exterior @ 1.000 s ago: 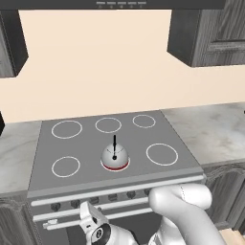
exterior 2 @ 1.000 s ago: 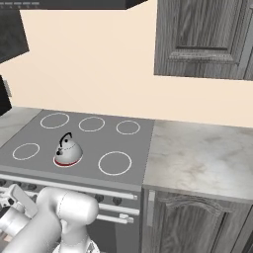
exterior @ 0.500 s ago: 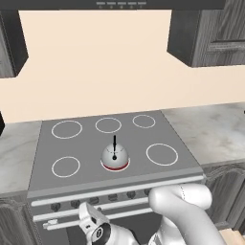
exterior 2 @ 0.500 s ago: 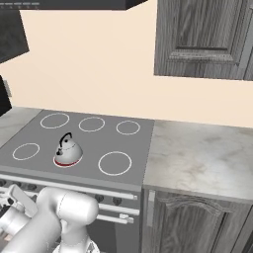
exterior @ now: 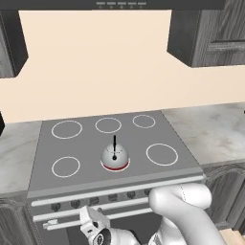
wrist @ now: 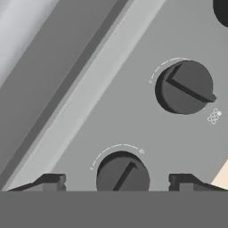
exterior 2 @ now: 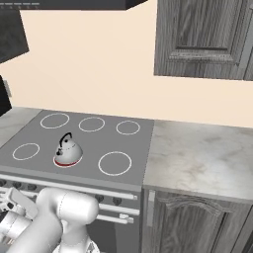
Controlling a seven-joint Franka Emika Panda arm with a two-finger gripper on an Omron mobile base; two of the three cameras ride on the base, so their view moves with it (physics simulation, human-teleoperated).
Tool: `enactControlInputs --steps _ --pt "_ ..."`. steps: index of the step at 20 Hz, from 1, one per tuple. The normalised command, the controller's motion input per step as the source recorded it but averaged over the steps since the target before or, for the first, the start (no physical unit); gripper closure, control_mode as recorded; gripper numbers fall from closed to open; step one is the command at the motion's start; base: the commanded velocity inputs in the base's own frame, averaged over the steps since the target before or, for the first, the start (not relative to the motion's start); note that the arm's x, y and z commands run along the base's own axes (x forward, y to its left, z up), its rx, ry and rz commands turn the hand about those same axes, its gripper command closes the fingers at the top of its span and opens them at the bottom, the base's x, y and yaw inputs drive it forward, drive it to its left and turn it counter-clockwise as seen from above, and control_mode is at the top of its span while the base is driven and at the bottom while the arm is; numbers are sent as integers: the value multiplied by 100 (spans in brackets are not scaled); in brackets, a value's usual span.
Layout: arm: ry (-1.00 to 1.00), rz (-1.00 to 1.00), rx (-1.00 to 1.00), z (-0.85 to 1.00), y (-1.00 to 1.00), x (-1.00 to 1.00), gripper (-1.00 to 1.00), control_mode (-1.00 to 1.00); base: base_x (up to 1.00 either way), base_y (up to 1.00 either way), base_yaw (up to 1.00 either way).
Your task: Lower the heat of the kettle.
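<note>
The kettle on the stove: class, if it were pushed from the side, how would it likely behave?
The kettle looks squat and dome-shaped with a wide base, so it would probably slide rather than tip. Its smooth silver shell may be slippery. The thin upright handle seems its weakest part.

We see a silver-grey kettle with a thin black handle and a dark dot, over a red-glowing ring on the flat grey stove, whose burner rings are white outlines. The knobs are dark grey with white arcs; the counter is pale marbled grey.
</note>
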Motion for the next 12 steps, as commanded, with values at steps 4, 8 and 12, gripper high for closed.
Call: enactControlInputs --steps 4,8,12 --pt "-12 1 0 35 -12 9 -100 -100 0 0 0" --pt "-1 0 2 41 -13 17 -100 -100 0 0 0" --pt "0 0 5 37 -21 18 -100 -100 0 0 0"
